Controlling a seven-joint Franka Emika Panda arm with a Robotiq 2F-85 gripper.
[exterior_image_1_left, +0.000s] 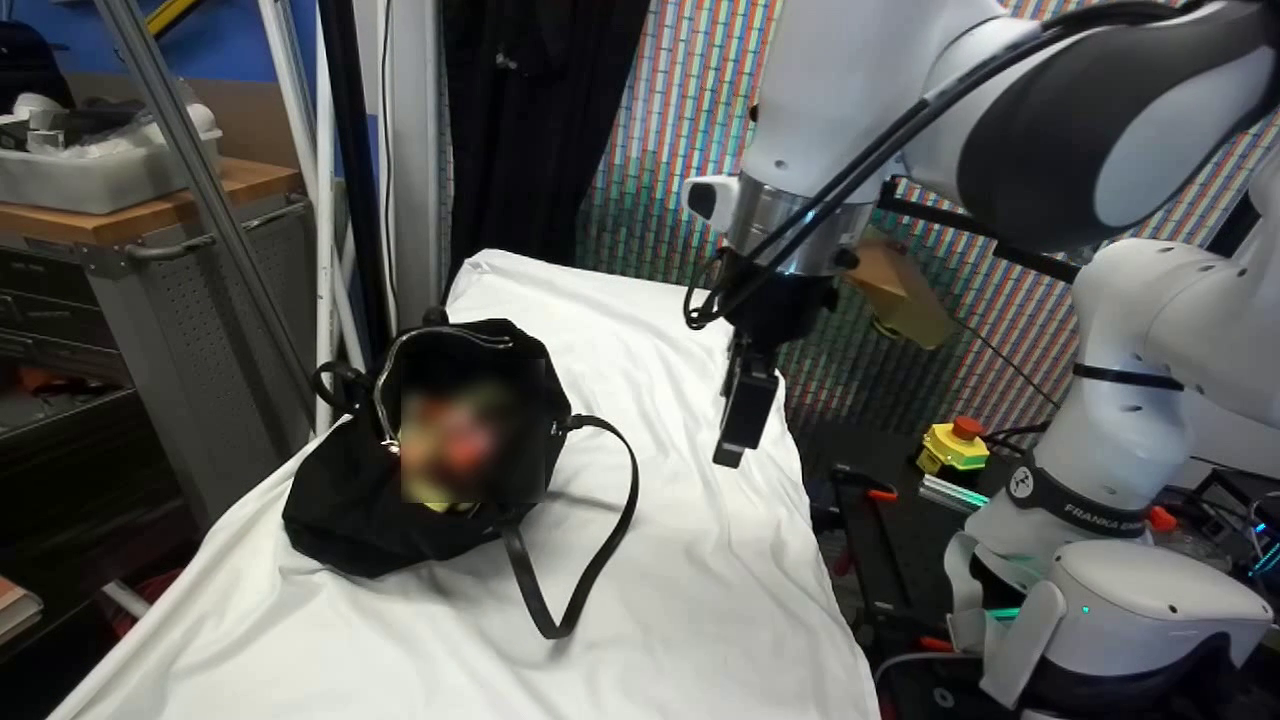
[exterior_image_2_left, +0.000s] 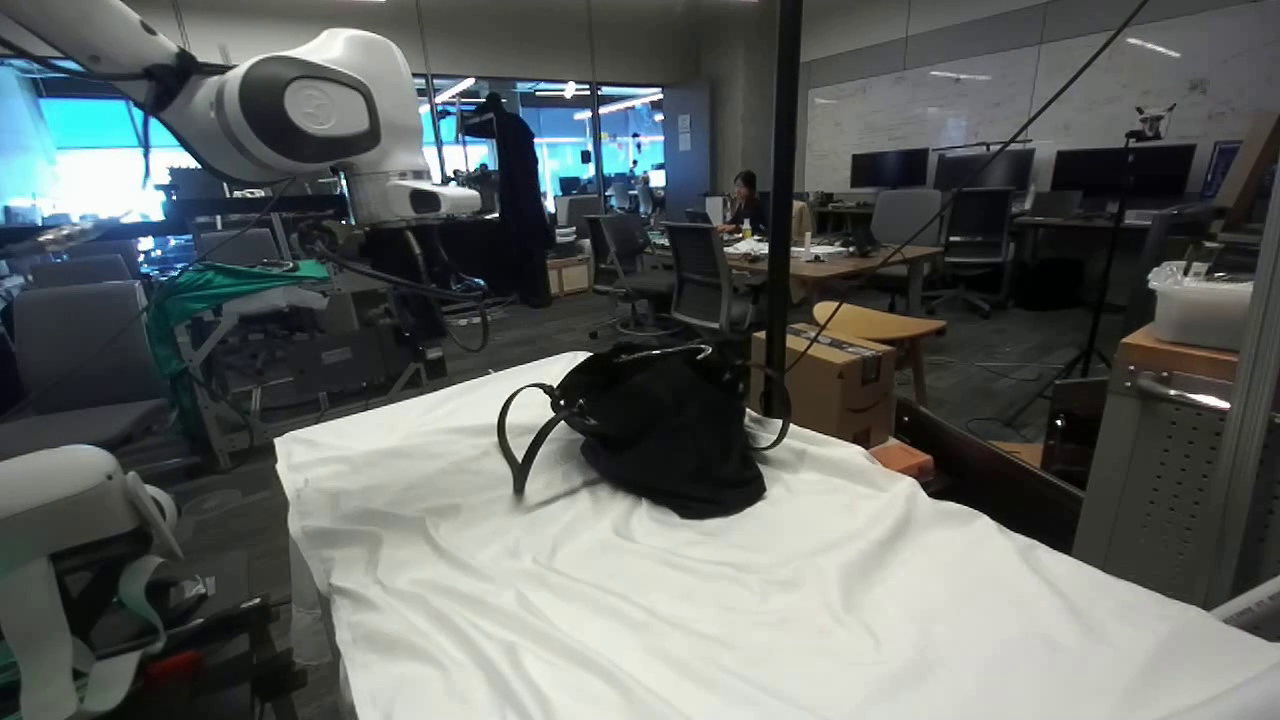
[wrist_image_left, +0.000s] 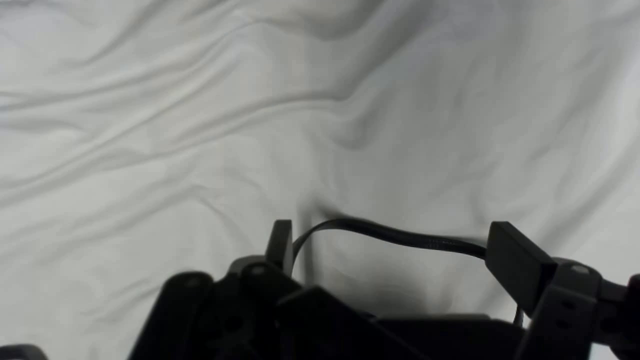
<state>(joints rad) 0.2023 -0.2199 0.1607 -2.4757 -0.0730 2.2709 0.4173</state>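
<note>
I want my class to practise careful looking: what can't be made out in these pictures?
- Bag contents: unclear in both exterior views, blurred or behind its side.
- Parts of the strap: hidden by the gripper in the wrist view.
- Dark shape, lower left: cut off by the picture's corner in the wrist view.
- Whiteboard writing: too small in an exterior view.

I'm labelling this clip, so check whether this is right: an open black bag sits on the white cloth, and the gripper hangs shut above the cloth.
Not quite: the gripper is open, its fingers wide apart in the wrist view. The rest stands: an open black bag sits on the white cloth, and the gripper hangs above the cloth.
</note>
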